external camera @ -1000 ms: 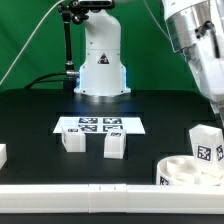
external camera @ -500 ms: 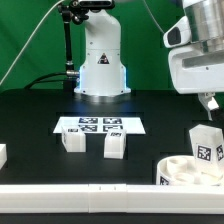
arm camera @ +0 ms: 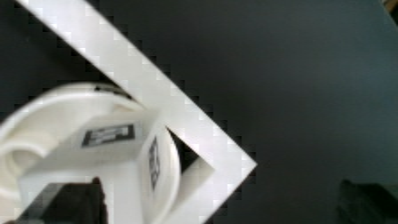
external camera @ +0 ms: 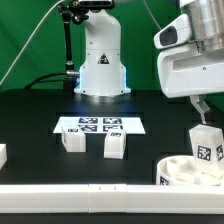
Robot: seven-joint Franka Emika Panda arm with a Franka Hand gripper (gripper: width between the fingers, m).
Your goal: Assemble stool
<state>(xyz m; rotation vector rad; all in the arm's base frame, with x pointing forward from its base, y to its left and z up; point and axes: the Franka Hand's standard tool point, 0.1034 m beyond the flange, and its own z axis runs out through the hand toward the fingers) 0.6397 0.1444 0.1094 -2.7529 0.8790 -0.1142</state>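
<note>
**Figure: exterior and wrist views, stool assembly at an early stage.** The gripper (external camera: 203, 106) hangs at the exterior view's right, directly above an upright leg (external camera: 207, 143) and apart from it. Only one dark fingertip can be made out beneath the white hand housing, but the jaws stand apart, and nothing is seen held between them. The upright leg stands inside the rim of the seat (external camera: 185, 172). The seat lies at the near right corner of the black table (external camera: 40, 105), against the white rail (external camera: 80, 190) along the front edge. The wrist view shows the seat's curved wall and the upright leg with two marker tags, and a broad white band crossing the picture (probably the same rail). A second leg (external camera: 72, 138) and a third leg (external camera: 115, 145) lie loose just in front of the marker board (external camera: 100, 124), well apart from the seat. A fourth leg (external camera: 2, 153) is cut by the exterior view's left edge. Only one leg stands in the seat, so the step in hand is judged to be the approach to the first leg. The next move calls for a straight descent with jaws wide enough to straddle the leg, a firm closure, then a turn to screw the leg into the seat — a skewed grasp could tip the leg or nudge the seat.
</note>
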